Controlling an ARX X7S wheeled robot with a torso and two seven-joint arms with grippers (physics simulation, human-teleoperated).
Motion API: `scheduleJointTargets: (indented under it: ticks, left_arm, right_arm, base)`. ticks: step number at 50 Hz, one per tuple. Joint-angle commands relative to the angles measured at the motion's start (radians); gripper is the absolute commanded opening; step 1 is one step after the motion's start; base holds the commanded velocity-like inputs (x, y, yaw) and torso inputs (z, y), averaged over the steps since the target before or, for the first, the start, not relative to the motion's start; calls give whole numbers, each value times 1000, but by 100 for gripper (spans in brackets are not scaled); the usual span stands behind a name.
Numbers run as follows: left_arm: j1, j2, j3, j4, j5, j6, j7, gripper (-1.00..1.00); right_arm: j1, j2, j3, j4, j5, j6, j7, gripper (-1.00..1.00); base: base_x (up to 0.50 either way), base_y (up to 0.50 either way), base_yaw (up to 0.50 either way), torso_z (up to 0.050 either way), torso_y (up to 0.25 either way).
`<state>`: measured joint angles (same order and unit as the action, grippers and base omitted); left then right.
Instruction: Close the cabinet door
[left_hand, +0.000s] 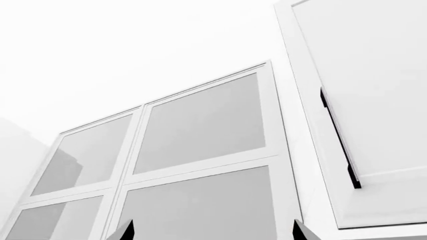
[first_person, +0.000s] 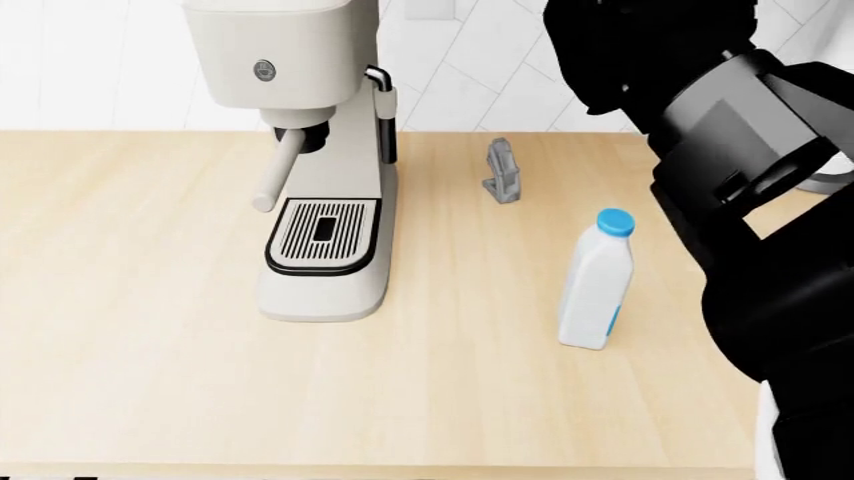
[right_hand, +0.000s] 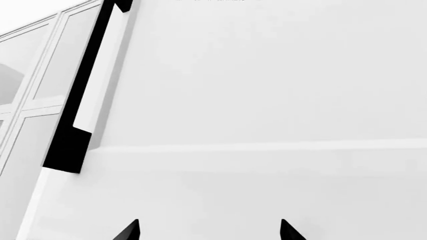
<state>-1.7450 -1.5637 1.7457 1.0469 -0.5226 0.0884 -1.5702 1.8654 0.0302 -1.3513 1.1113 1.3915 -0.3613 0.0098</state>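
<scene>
The cabinet door (left_hand: 380, 90) is a white panel with a long black handle (left_hand: 339, 140); in the left wrist view it stands beside glass-paned doors (left_hand: 200, 125). My left gripper (left_hand: 213, 233) is open, and only its two tips show, wide apart and pointing up at the glass panes. In the right wrist view the same white door (right_hand: 267, 100) fills the frame very close, its black handle (right_hand: 75, 115) off to one side. My right gripper (right_hand: 208, 233) is open with nothing between its tips, facing the door panel. Whether it touches the door cannot be told.
In the head view my right arm (first_person: 747, 160) reaches up out of frame over a wooden counter (first_person: 160, 380). On the counter stand an espresso machine (first_person: 314, 150), a white milk bottle with a blue cap (first_person: 597, 282) and a small grey object (first_person: 503, 172).
</scene>
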Motion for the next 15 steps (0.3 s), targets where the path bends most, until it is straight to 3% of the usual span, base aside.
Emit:
scheduleJointTargets:
  ticks: [1,6,10,11,13,14,15]
  left_arm:
    - [-7,-7,-8,0,-17,-10,-1,100]
    - [1,-7,-4,0,-8,5,-1,100]
    - [29,-7,20,0,46,79,-1,100]
    - [51,-6,41,0,81,115,0,100]
    - [165,79,-97,0,53,88,0,100]
    - [282,167,-224,0,50,29,0,100]
    - [348,211,-291,0,48,-6,0,100]
  right_arm:
    - [-115,-30,-237,99,283,37,-25,100]
    - [-70,-30,-231,103,305,6,-14,100]
    - [34,-30,-204,103,313,-178,-48,100]
    - [68,120,-202,-47,278,-230,102,100]
    - [83,377,-277,-347,168,-232,385,100]
    - [52,435,-396,-497,65,-160,517,100]
    - [36,446,-456,-647,34,-105,554,100]
  base:
    - [0,0,0,0,0]
    - [0,0,0,0,0]
    - [0,0,0,0,0]
    - [0,0,0,0,0]
    - [0,0,0,0,0]
    - [0,0,0,0,0]
    - [0,0,0,0,0]
